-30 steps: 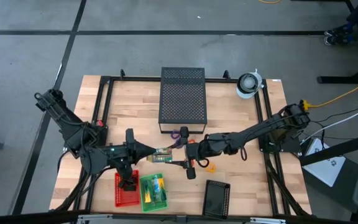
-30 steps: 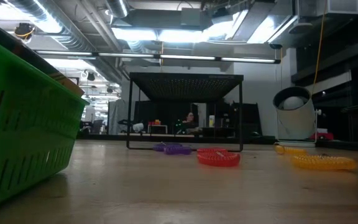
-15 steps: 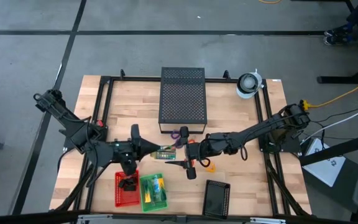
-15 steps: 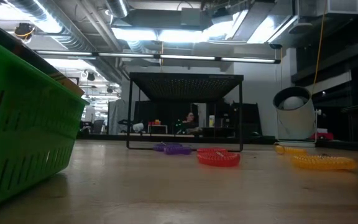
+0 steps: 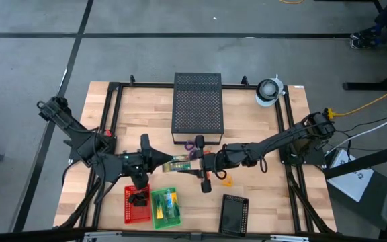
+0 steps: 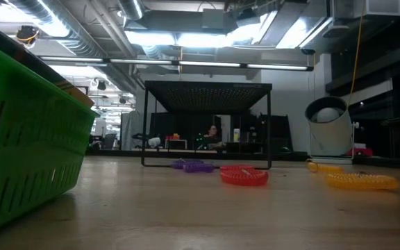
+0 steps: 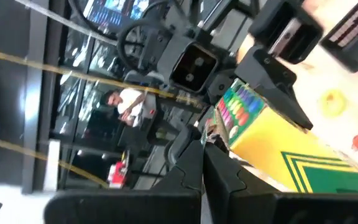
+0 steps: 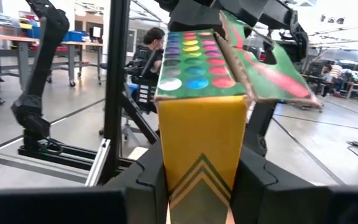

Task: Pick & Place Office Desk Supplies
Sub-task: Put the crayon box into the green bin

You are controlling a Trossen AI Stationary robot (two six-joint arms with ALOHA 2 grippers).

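Note:
A yellow-and-green crayon box (image 5: 179, 165) hangs in the air between my two grippers, over the middle of the table. Its lid flap is open and the coloured crayon ends (image 8: 194, 59) show. My left gripper (image 5: 166, 162) reaches it from the left and my right gripper (image 5: 195, 166) from the right; both are shut on it. A second crayon box (image 5: 169, 202) lies in the green basket. Black clips (image 5: 138, 197) lie in the red basket. A purple ring (image 5: 192, 143), a red ring (image 6: 244, 176) and an orange ring (image 5: 226, 180) lie flat on the wood. My left gripper (image 7: 204, 163) holds the crayon box by its open lid flap, coming level from the table's left. Its own fingers hide the place of contact. The box is clear of the table. My right gripper (image 8: 202, 180) pinches the box's yellow body (image 8: 201, 143) between its two fingers (image 8: 145, 180), one on each side, below the open crayon end. It comes about level from the table's right.
The large black perforated box (image 5: 197, 104) stands at the far middle. The red basket (image 5: 129, 214) and green basket (image 5: 158, 216) sit at the near edge, with a small black mesh tray (image 5: 234, 214) to their right. A white cylindrical container (image 5: 269, 91) stands at the far right.
The left gripper has kept the crayon box in about the same place. The box has stayed lifted clear of the table.

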